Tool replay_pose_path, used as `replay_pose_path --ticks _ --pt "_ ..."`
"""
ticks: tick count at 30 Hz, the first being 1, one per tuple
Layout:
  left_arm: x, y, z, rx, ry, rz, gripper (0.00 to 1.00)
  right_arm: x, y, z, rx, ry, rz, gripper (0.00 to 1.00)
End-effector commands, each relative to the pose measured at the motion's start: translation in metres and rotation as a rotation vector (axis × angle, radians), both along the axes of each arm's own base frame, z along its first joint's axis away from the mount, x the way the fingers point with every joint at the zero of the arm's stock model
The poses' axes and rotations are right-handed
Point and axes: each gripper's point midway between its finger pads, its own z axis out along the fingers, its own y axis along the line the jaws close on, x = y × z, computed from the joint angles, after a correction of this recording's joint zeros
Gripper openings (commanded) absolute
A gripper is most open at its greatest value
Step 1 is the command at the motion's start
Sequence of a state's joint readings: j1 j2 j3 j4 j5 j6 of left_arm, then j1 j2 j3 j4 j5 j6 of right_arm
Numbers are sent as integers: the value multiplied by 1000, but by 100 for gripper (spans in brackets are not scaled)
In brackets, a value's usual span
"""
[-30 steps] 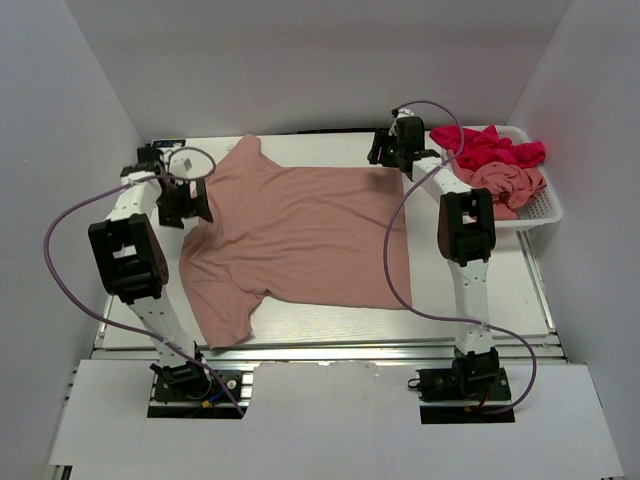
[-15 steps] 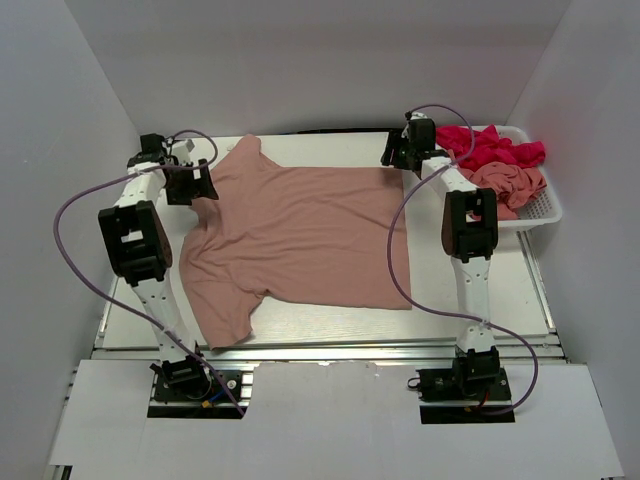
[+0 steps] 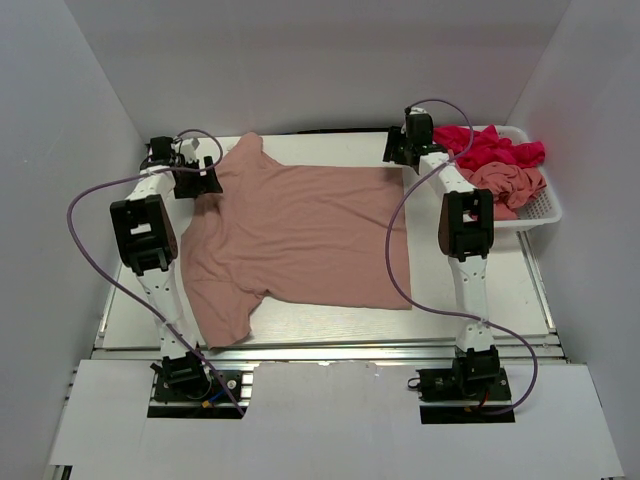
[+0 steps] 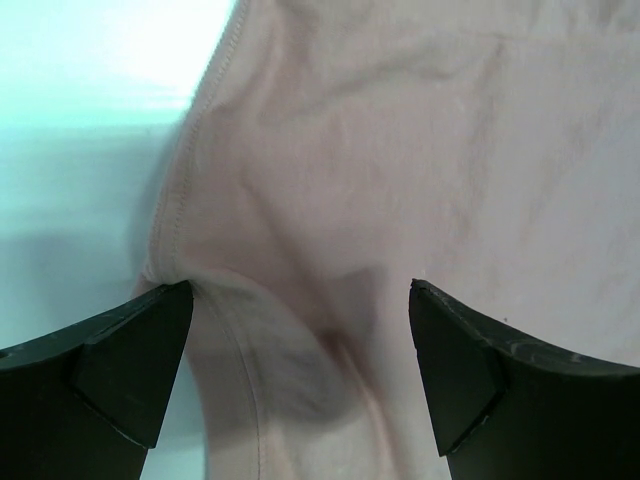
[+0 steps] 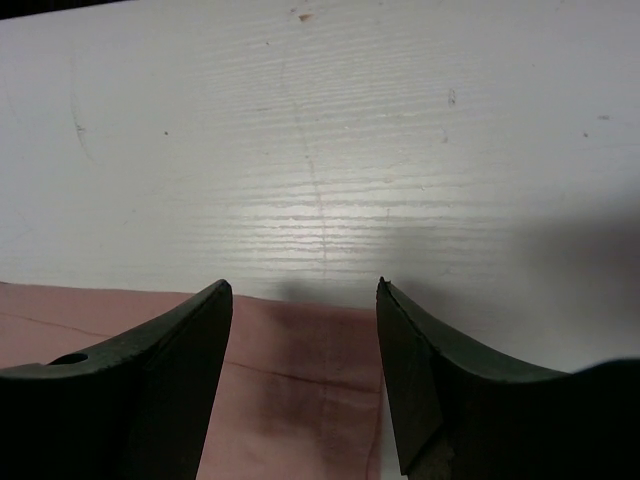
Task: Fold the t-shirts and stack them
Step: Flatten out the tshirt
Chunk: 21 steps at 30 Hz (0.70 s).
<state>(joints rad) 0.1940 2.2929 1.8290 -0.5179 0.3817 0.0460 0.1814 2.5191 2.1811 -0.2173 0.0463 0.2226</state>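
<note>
Lying on surface: pink shirt [image 3: 300,235], spread flat on the surface [image 3: 480,290], sleeves to the left, hem to the right, a few soft wrinkles.
Basket: white mesh basket [image 3: 545,205] at the far right, holding a red shirt [image 3: 490,148] and a crumpled shirt [image 3: 510,185], both unfolded.
Left pincer: left pincer [image 3: 205,180] released, jaws wide apart, nothing between them; it hangs over the far sleeve, beside its stitched seam.
Right pincer: right pincer [image 3: 398,152] released, jaws parted, nothing held; the far hem corner lies under the gap. Whether the tips touch the cloth cannot be told.
Weight: light, by the look of the thin knit.
Stiffness: none; the cloth will likely sag and drape from any held point.
Grip: matte cotton, probably not slippery, and a pinch should hold.
Fragility: low; it may stretch but should not break.
Where to hold: the far edge at two points, the sleeve seam on the left and the hem corner on the right, where doubled stitching gives more to pinch.
Caution: uneven lifting of the two ends would likely skew the fold.
Stage: first fold not yet made; no stack yet.
</note>
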Motion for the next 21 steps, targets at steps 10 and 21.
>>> replay_pose_path --ticks 10,21 --pt "40 4 24 60 -106 -8 98 -5 -36 24 -8 23 -101 65" --pt "62 10 41 127 -206 0 98 -17 26 33 113 12 104 65"
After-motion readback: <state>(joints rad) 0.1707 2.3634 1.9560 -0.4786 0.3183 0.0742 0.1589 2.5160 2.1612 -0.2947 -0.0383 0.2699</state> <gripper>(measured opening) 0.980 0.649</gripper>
